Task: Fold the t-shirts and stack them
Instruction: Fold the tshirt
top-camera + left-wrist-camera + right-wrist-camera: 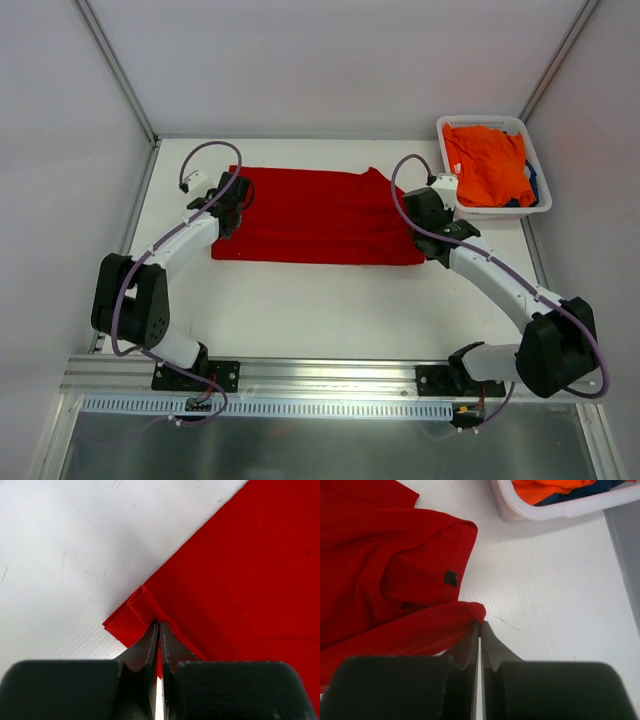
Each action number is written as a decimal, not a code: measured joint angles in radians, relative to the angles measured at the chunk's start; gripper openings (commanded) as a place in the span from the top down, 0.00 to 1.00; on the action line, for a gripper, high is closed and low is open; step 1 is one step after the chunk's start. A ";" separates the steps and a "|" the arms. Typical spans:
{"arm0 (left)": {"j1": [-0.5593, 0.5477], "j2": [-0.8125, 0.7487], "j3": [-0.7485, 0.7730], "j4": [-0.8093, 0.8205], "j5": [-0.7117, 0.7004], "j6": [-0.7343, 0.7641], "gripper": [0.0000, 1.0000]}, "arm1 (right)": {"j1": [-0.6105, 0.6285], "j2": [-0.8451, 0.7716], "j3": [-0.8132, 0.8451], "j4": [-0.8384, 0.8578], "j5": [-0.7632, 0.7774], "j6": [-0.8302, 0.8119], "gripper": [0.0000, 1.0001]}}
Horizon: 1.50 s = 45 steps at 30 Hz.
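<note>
Two grippers, both clamped on the red t-shirt [315,215].

Left gripper [159,626]: fingers together, a sliver of red showing between them, and a small rolled-up corner of cloth bunched at the tips. It sits at the shirt's left end.

Right gripper [480,626]: fingers together, pinching a folded edge at the shirt's right end. The neck opening with a small black tag [450,578] lies just past the tips.

The shirt lies only partly on the white table [330,310], its gripped part held up, as a wide band, stretched across the middle between the two arms. The near edge is roughly straight and the far right corner sticks out a little.

White basket [495,122] sits at the far right corner of the table, near the right gripper and not touching the red shirt. An orange t-shirt [485,160] is heaped inside, with a dark blue garment [590,491] peeking out beneath it on the right side.
</note>
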 measured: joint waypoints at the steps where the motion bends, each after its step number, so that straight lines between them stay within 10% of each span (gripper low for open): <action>1: 0.005 0.011 0.003 0.003 0.002 0.002 1.00 | -0.005 0.018 0.007 0.006 -0.006 -0.005 1.00; 23: 0.058 0.270 0.164 0.074 0.045 0.073 1.00 | -0.067 0.282 0.117 0.109 -0.066 -0.042 1.00; 26: 0.058 0.293 0.180 0.075 0.048 0.081 0.82 | -0.072 0.306 0.128 0.111 -0.073 -0.042 0.93; 28: 0.058 0.307 0.191 0.077 0.048 0.092 0.48 | -0.074 0.315 0.132 0.112 -0.076 -0.040 0.77; 32: 0.064 0.323 0.202 0.082 0.047 0.106 0.15 | -0.076 0.336 0.148 0.116 -0.080 -0.048 0.61; 45: 0.071 0.296 0.189 0.085 0.048 0.121 0.03 | -0.077 0.328 0.201 0.096 -0.085 -0.060 0.61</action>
